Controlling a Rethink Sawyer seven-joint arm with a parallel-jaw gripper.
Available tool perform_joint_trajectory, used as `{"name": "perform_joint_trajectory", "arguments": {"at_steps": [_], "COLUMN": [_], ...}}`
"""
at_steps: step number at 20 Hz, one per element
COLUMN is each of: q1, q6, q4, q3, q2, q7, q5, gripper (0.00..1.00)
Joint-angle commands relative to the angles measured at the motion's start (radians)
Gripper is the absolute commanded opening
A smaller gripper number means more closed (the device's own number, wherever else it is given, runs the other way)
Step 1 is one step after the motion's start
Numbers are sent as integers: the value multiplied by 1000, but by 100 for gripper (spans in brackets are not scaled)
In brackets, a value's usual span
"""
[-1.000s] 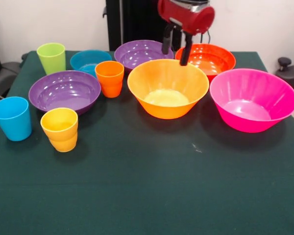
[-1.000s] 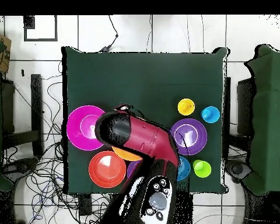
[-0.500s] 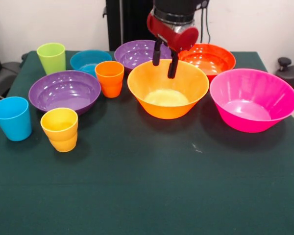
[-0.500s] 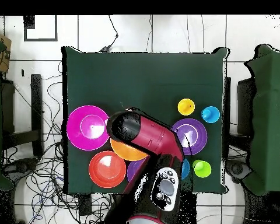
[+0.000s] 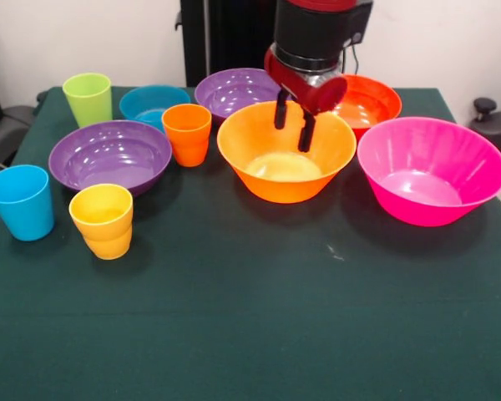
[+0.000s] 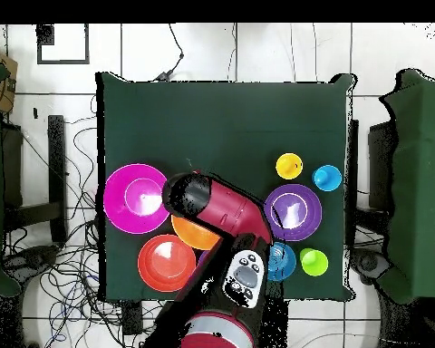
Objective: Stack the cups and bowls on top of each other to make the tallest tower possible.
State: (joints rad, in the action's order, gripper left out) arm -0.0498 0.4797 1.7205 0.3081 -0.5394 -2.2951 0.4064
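On the dark green cloth-covered table (image 5: 250, 317), nothing is being held by the gripper (image 5: 292, 125). Its two black fingers (image 5: 306, 132) are being kept apart with a clear gap between them, pointing down from above the wide orange glossy plastic bowl (image 5: 285, 150); whether the tips are touching the bowl cannot be told. The red and black arm (image 5: 317, 33) is being lowered from above at the far side, its red wrist tilted slightly. In the overhead view the arm (image 6: 223, 210) is seen covering most of that bowl.

Nearest on the left, the yellow stepped plastic cup (image 5: 102, 220) and the blue plastic cup (image 5: 21, 201) are being shown upright, a little apart. Behind them the near purple plastic bowl (image 5: 110, 154) is being shown, with the small orange stepped cup (image 5: 187, 133) just beside its right rim, apart from the wide orange bowl. At the right, the wide pink plastic bowl (image 5: 432, 170) is sitting just beside the orange bowl. Farther back, the lime green plastic cup (image 5: 88, 98), the small blue plastic bowl (image 5: 150, 105), the second purple bowl (image 5: 238, 88) and the red-orange plastic bowl (image 5: 363, 98) are ranged left to right. No pile is being shown; every piece is standing alone.
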Motion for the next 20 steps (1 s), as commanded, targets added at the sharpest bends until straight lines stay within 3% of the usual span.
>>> {"name": "perform_joint_trajectory", "arguments": {"at_steps": [1, 7, 12, 20], "q1": [-50, -70, -89, -81], "q6": [-44, -58, 29, -28], "q4": [-40, -54, -52, -84], "q3": [-90, -75, -54, -62], "q2": [28, 17, -32, 28], "q7": [-241, -210, -211, -216], "q5": [71, 83, 85, 112], "gripper": [100, 100, 100, 100]}}
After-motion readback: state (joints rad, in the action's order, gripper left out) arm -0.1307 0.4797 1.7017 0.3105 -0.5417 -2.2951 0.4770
